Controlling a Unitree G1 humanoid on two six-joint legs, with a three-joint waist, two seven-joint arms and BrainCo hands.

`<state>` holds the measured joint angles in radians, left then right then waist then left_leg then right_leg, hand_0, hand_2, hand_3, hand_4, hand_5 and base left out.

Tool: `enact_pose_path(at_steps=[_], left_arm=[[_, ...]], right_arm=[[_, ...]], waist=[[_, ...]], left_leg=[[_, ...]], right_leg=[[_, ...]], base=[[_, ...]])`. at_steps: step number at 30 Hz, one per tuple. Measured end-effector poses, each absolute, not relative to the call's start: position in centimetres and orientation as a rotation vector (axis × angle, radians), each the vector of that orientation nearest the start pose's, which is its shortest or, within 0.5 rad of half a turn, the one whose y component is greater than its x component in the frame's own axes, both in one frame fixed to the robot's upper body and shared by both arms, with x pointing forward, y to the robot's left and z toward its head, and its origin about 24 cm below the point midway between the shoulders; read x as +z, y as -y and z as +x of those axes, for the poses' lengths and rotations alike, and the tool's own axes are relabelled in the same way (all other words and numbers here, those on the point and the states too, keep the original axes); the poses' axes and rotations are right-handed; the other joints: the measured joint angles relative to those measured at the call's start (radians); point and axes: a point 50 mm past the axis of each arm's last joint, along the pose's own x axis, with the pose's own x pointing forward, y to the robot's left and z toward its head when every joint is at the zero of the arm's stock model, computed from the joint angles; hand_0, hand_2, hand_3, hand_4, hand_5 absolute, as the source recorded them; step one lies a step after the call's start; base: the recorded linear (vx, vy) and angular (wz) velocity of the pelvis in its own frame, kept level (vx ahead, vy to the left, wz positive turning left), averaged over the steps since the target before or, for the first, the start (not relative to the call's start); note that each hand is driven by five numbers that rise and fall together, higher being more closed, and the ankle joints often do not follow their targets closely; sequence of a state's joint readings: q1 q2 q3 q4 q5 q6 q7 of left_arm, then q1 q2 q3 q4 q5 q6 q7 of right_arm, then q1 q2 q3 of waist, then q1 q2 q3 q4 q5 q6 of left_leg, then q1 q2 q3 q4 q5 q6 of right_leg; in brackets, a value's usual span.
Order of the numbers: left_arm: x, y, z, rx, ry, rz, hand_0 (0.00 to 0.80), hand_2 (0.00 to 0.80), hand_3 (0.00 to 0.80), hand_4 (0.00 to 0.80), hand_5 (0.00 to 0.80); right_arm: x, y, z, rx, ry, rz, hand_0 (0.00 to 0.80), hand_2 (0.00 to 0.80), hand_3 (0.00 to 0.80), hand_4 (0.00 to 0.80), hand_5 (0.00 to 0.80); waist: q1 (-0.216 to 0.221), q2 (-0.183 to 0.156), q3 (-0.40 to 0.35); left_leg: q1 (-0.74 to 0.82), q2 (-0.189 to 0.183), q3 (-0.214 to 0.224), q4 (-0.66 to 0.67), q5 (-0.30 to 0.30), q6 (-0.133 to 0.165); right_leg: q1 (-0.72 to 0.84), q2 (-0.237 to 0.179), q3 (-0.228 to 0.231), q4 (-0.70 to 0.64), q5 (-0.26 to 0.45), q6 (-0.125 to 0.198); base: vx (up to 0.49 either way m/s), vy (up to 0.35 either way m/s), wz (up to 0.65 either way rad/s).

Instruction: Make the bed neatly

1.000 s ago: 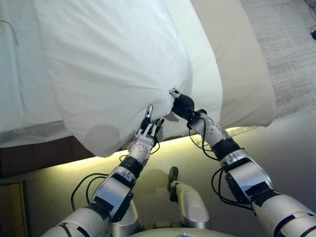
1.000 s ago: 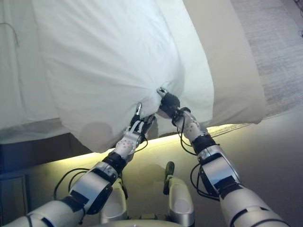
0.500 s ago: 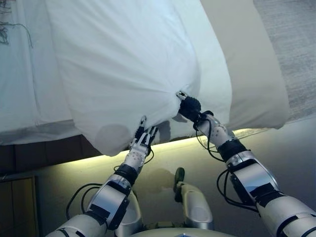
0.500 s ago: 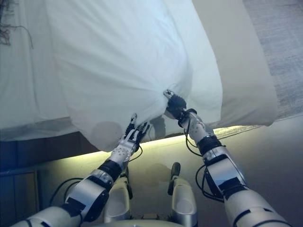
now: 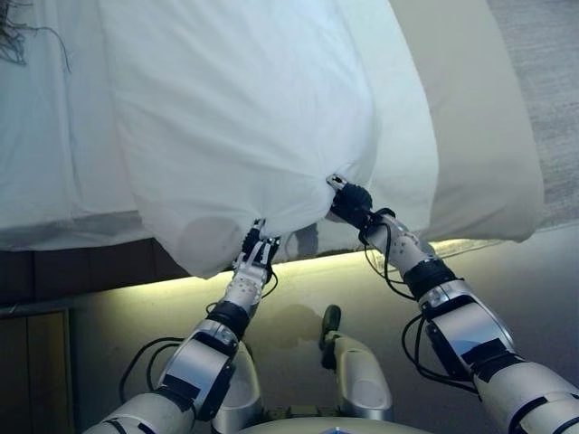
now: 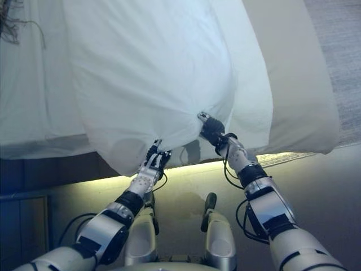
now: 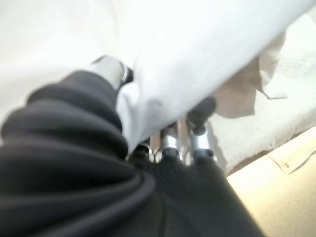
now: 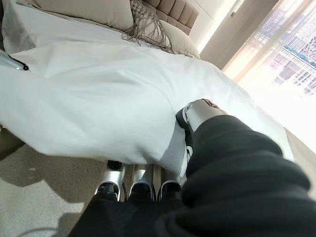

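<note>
A white duvet (image 5: pixel 235 117) was spread across the bed, its near edge hanging over the foot of the bed towards the robot. That edge was pinched by the left hand (image 5: pixel 253 258), the thumb on top of the cloth and the fingers curled beneath it, as shown in the left wrist view. Just to the right, the same edge was gripped by the right hand (image 5: pixel 351 202), its thumb pressed on the upper face and its fingers tucked under the fold. A beige bedspread (image 5: pixel 470 136) was seen on the right side of the bed, under the duvet. A strip of warm light (image 5: pixel 298 268) ran along the base of the bed above a pale floor (image 5: pixel 543 298). Grey carpet (image 5: pixel 543 54) lay at the far right. In the right wrist view, beige pillows (image 8: pixel 84 10), a padded headboard (image 8: pixel 175 7) and a bright curtained window (image 8: pixel 276 54) were visible at the far end.
</note>
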<state>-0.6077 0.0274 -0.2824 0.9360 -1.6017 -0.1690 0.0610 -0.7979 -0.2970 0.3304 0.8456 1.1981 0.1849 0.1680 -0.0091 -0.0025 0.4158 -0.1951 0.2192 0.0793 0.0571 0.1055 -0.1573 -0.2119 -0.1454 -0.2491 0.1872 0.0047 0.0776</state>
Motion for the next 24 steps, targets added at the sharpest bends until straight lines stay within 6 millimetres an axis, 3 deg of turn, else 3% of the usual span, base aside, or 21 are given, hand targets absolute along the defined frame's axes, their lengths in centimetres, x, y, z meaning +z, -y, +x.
enact_pose_path(at_steps=[5,7,11,19,24], left_arm=[[-0.1,-9.4,33.6,0.160,-0.391,-1.260,0.800,0.800,0.800,0.800,0.800],[0.0,-9.6,33.7,0.161,-0.381,-1.264,0.800,0.800,0.800,0.800,0.800],[0.1,-10.7,33.9,0.188,-0.357,-1.262,0.800,0.800,0.800,0.800,0.800],[-1.7,-15.9,33.2,0.309,-0.329,-1.193,0.800,0.800,0.800,0.800,0.800],[-3.1,-19.0,31.7,0.325,-0.279,-1.205,0.800,0.800,0.800,0.800,0.800]], right_arm=[[8.1,12.6,37.8,0.352,-0.304,0.676,0.800,0.800,0.800,0.800,0.800],[8.0,12.7,37.8,0.351,-0.313,0.641,0.000,0.000,0.000,0.000,0.000],[7.2,13.8,37.7,0.307,-0.371,0.532,0.000,0.000,0.000,0.000,0.000],[1.4,17.0,35.0,0.197,-0.600,0.461,0.000,0.000,0.000,0.000,0.000],[-2.1,21.7,32.0,0.102,-0.724,0.392,0.000,0.000,0.000,0.000,0.000]], waist=[[0.000,0.000,0.001],[0.000,-0.001,0.001],[-0.001,-0.001,0.001],[0.005,0.005,0.006],[0.024,0.037,0.029]], left_leg=[[-0.003,0.000,-0.001,0.000,0.000,0.000],[-0.004,0.000,-0.001,0.000,0.000,0.000],[-0.003,0.001,-0.002,0.000,0.000,-0.001],[-0.009,-0.003,-0.017,0.000,0.004,-0.001],[-0.018,-0.013,-0.031,0.001,0.005,0.000]], right_leg=[[-0.002,0.001,-0.002,0.000,-0.001,0.000],[-0.002,0.001,-0.004,0.000,-0.001,0.001],[-0.001,0.001,-0.004,0.000,-0.002,0.001],[0.000,-0.001,-0.011,0.004,-0.006,0.001],[-0.028,-0.021,-0.021,0.074,-0.053,0.005]], base=[[0.000,0.000,0.00],[0.000,0.000,0.00],[0.000,0.000,0.00],[-0.002,0.035,0.03],[-0.015,0.113,0.11]])
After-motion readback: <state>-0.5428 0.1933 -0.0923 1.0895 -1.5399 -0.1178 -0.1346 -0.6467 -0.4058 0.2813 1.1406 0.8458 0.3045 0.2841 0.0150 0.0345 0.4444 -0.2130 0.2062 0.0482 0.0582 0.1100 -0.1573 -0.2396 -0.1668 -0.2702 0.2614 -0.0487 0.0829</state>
